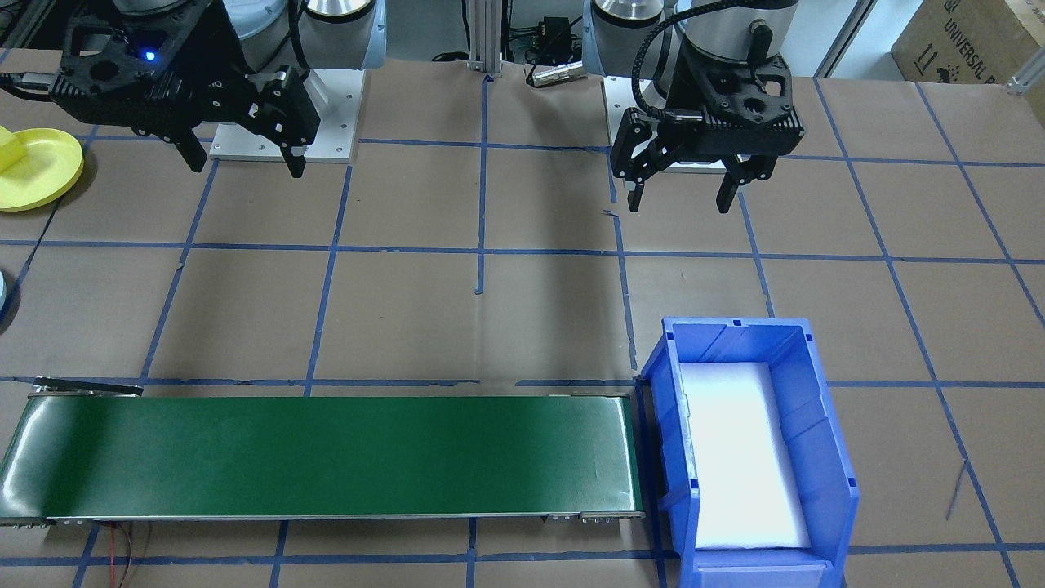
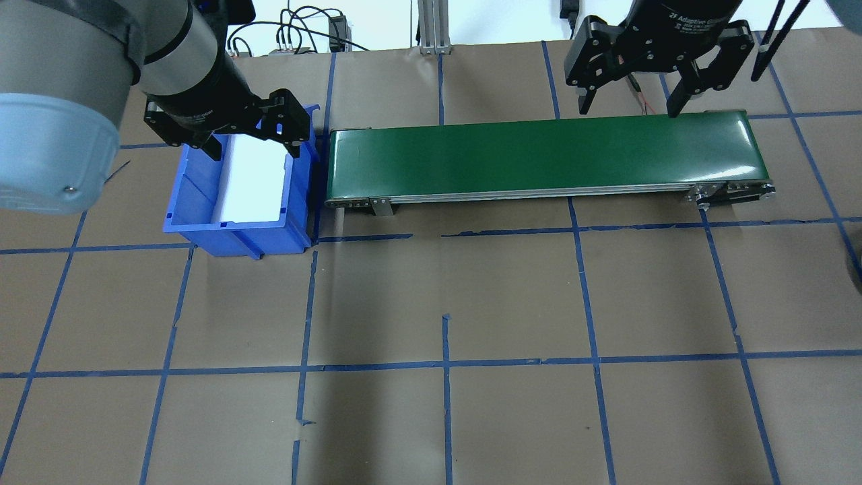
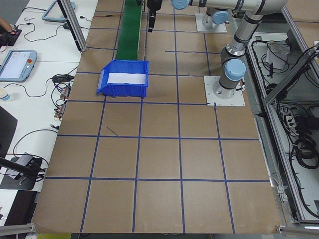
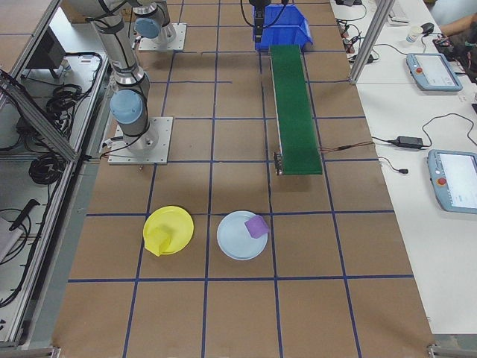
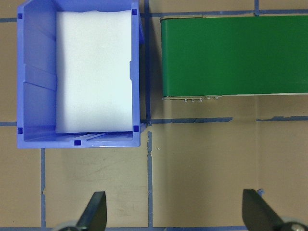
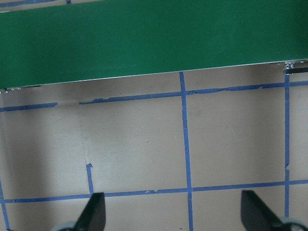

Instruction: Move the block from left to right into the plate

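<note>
A yellow block [image 4: 156, 240] lies on the yellow plate [image 4: 176, 221], and a purple block [image 4: 256, 226] lies on the light blue plate [image 4: 234, 240] beside it. The front-facing view shows the yellow plate [image 1: 41, 171] at its left edge with the yellow block [image 1: 8, 151] on it. My left gripper [image 1: 684, 186] hangs open and empty, high over the table beside the blue bin [image 2: 195, 205]. Over the table beside the green conveyor belt [image 2: 539, 148], my right gripper [image 1: 245, 159] is also open and empty. No block shows on the belt or in the bin.
The blue bin [image 1: 816, 425] holds only a white foam pad [image 5: 94, 67] and stands against one end of the belt [image 1: 326, 457]. Both plates sit on the brown paper beyond the belt's other end. Cables, tablets and a person's hand are on side tables.
</note>
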